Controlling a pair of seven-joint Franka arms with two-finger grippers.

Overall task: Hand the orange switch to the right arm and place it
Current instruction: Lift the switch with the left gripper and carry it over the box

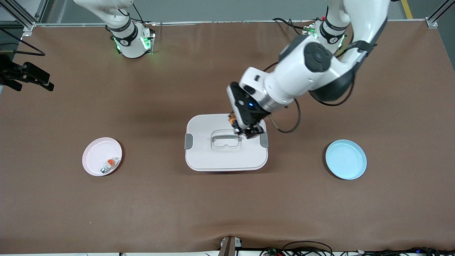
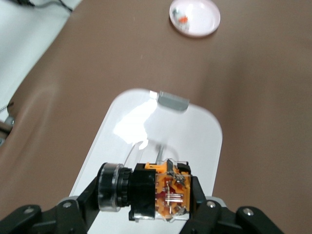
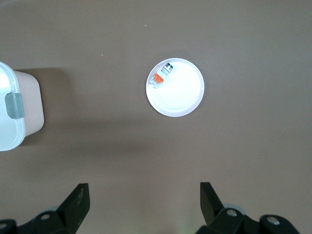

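Observation:
My left gripper (image 1: 245,128) is shut on the orange switch (image 1: 234,122) and holds it over the white lidded container (image 1: 213,158), near the middle of the lid. In the left wrist view the switch (image 2: 168,192) lies crosswise between the fingers (image 2: 80,202), with its black body, clear round cap and orange contact block showing. My right gripper (image 3: 144,200) is open and empty, high over bare table near the pink plate (image 3: 183,97). It juts into the front view at the left edge; the right arm's base (image 1: 129,39) shows there too.
The pink plate (image 1: 94,151) toward the right arm's end holds a small white-grey piece with an orange tab (image 1: 110,163). An empty blue plate (image 1: 346,159) lies toward the left arm's end. My black right gripper juts in at the front view's edge.

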